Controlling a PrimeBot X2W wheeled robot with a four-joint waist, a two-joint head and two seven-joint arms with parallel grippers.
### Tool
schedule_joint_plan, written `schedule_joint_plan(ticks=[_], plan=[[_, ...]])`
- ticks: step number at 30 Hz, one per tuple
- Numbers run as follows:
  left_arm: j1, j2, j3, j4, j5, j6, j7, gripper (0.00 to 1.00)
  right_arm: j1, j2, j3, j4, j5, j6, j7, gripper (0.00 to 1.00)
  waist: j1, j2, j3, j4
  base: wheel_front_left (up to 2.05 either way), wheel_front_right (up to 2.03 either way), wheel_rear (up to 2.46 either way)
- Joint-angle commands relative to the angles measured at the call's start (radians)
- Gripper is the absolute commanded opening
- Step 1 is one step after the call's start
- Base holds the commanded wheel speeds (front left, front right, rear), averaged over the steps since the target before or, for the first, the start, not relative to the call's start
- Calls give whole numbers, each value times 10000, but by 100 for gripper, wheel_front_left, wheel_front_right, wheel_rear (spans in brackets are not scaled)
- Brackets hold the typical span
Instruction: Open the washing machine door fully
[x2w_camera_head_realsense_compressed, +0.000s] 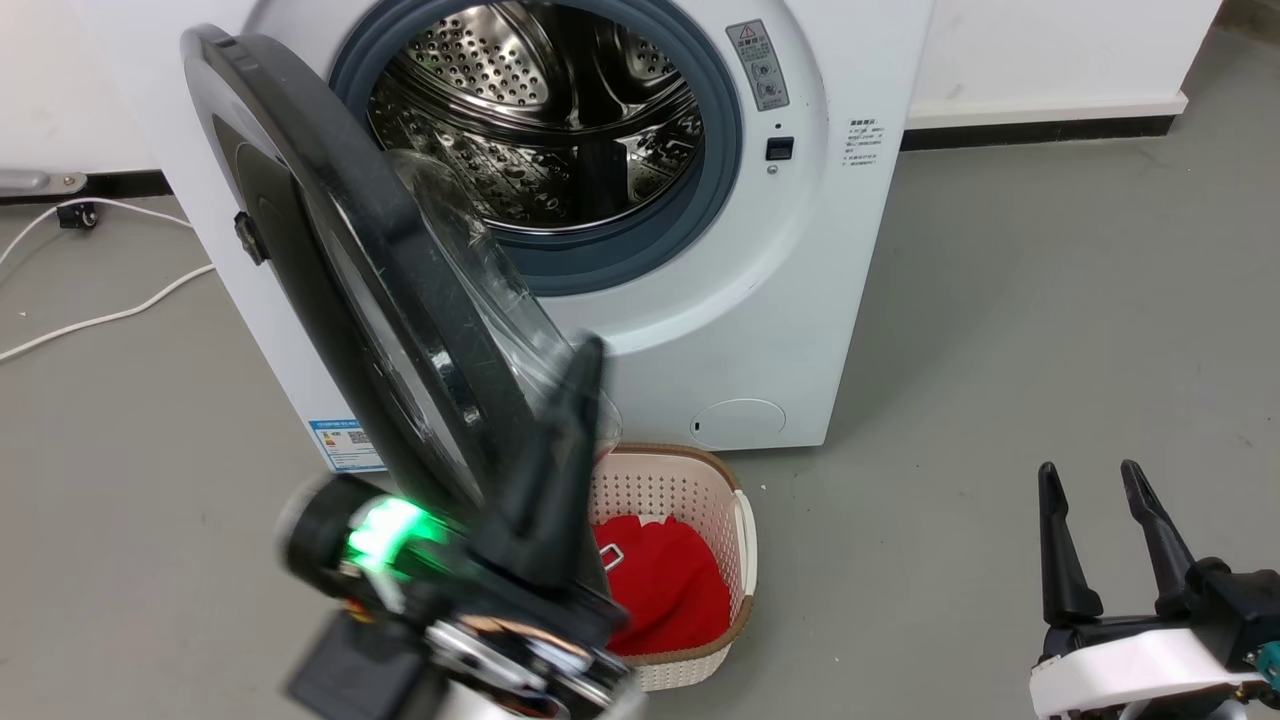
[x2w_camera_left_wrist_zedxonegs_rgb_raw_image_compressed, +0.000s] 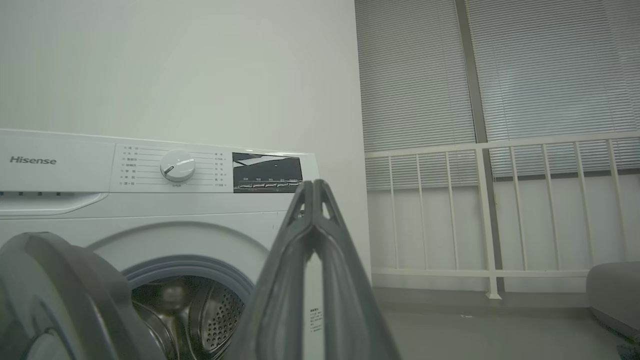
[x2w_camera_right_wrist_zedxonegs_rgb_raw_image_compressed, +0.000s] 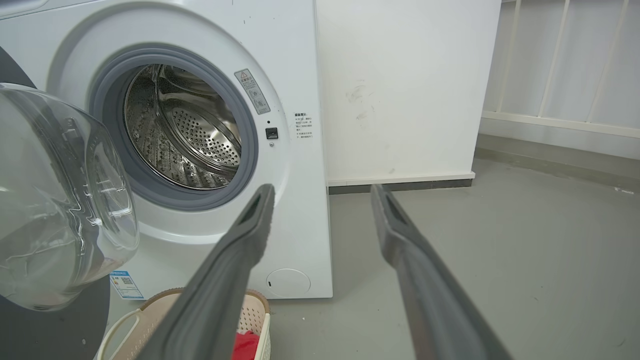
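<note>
The white washing machine (x2w_camera_head_realsense_compressed: 800, 250) (x2w_camera_left_wrist_zedxonegs_rgb_raw_image_compressed: 60, 200) (x2w_camera_right_wrist_zedxonegs_rgb_raw_image_compressed: 295, 75) stands with its steel drum (x2w_camera_head_realsense_compressed: 540, 110) exposed. Its washing machine door (x2w_camera_head_realsense_compressed: 370, 220) (x2w_camera_left_wrist_zedxonegs_rgb_raw_image_compressed: 55, 295) is swung out to the left, roughly edge-on to me, the clear glass bowl (x2w_camera_right_wrist_zedxonegs_rgb_raw_image_compressed: 55, 200) facing the opening. My left gripper (x2w_camera_head_realsense_compressed: 590, 350) (x2w_camera_left_wrist_zedxonegs_rgb_raw_image_compressed: 312, 182) is shut with nothing between its fingers, pointing up just beside the inner face of the door at the bowl's lower edge; I cannot tell whether it touches. My right gripper (x2w_camera_head_realsense_compressed: 1088, 468) (x2w_camera_right_wrist_zedxonegs_rgb_raw_image_compressed: 322, 190) hangs open at the lower right, well apart from the machine.
A cream perforated basket (x2w_camera_head_realsense_compressed: 690, 490) (x2w_camera_right_wrist_zedxonegs_rgb_raw_image_compressed: 252, 310) holding red cloth (x2w_camera_head_realsense_compressed: 665, 580) sits on the floor right under the door. A white cable (x2w_camera_head_realsense_compressed: 100, 320) trails over the grey floor at the left. A white railing (x2w_camera_left_wrist_zedxonegs_rgb_raw_image_compressed: 480, 210) stands to the machine's right.
</note>
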Motion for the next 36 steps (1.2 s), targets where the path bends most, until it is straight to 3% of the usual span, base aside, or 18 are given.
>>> schedule_joint_plan(ticks=[1, 7, 11, 14, 36], plan=[[158, 51, -178, 108, -88, -31, -18, 0, -68, 32, 13, 28, 54, -7, 2, 100, 0, -1, -8, 9, 0, 0, 0], [788, 169, -1608, 1298, -484, -65, 774, 0, -48, 30, 56, 101, 141, -7, -2, 100, 0, -1, -26, 42, 0, 0, 0], [1419, 225, -1911, 2149, -766, 165, 1997, 0, -27, 30, 130, 194, 259, -7, 14, 100, 0, -1, -32, 70, 0, 0, 0], [1509, 245, -1828, 2488, -797, 362, 2315, 0, -49, 30, 189, 241, 348, -7, 17, 100, 0, -1, -19, 63, 0, 0, 0], [576, 144, -914, 4524, -1040, 1323, 1507, 0, -28, 31, 380, 549, 804, -7, 124, 100, 0, -1, 79, -142, 0, 0, 0]])
